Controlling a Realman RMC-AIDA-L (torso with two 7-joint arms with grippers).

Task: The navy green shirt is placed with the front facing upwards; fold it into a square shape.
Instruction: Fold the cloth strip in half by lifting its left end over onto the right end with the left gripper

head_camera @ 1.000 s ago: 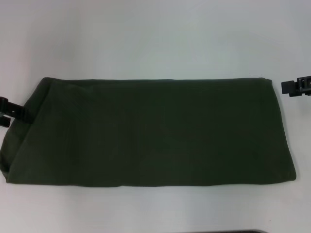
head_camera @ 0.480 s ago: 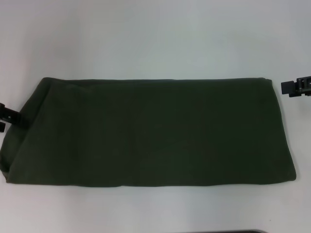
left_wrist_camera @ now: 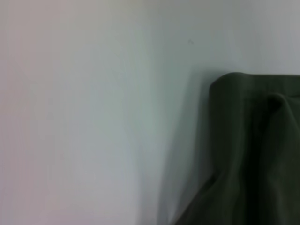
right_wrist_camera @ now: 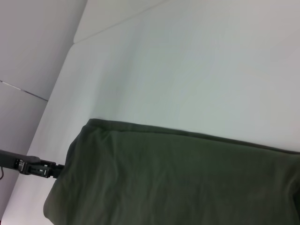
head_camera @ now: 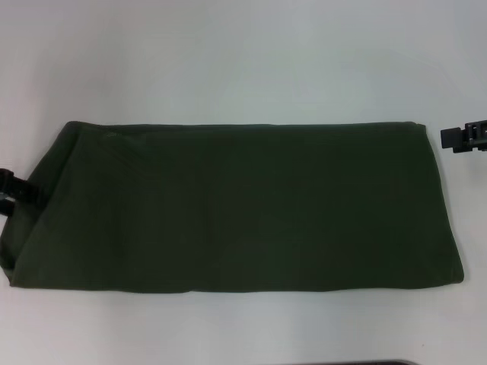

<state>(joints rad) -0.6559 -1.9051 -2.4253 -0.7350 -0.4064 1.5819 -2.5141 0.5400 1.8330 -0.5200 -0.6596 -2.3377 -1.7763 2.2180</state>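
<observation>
Evidently the navy green shirt (head_camera: 236, 207) is lying as a long band across the table (head_camera: 243, 61), awaiting the crosswise fold, with the left gripper (head_camera: 15, 190) sitting at its left end and the right gripper (head_camera: 460, 137) waiting just off its far right corner, though I cannot tell how either one's fingers are standing.

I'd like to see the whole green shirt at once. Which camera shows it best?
The head view: the navy green shirt lies there complete, as a long folded band on the table. The left wrist view catches one bunched end; the right wrist view shows a large part, cut off at the frame edges.
</observation>
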